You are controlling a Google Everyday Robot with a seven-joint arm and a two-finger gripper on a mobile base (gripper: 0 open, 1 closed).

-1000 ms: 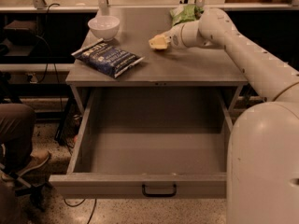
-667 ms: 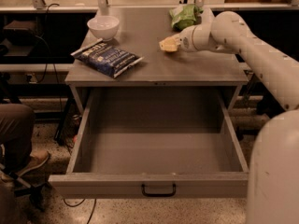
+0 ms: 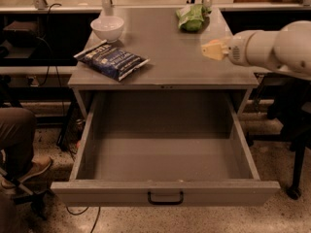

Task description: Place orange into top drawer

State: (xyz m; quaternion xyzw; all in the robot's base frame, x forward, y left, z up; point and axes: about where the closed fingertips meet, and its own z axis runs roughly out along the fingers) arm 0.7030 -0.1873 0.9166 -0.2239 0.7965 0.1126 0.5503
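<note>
camera view, single moment. landmark for all positions: the table [image 3: 160, 47], a grey metal bench with a flat top.

top drawer [image 3: 165, 192]: hangs directly under the table top, pulled far out toward the camera. wide, shallow, grey metal, flat front panel, small black handle [image 3: 165, 198] at the panel's centre. its floor and side walls are plain grey.

gripper [image 3: 210, 50]: pale cream tip, held above the table's right front part, close to the right edge. the white arm [image 3: 267, 47] comes in from beyond the table's right side. cannot tell whether the gripper is spread or pressed together.

orange: cannot tell where it is. a faint orange-pink tint sits at the gripper's upper edge; cannot tell whether that is the fruit.

other items on the table top:
- white bowl [image 3: 107, 27], back left corner, upright.
- dark blue snack bag [image 3: 112, 59], lying flat near the left front, just in front of the bowl.
- green wrinkly bag [image 3: 192, 17], back right, well apart from the gripper.

off the table's left side, low down: a person's leg in brown trousers [image 3: 17, 132] and a shoe [image 3: 30, 171].
</note>
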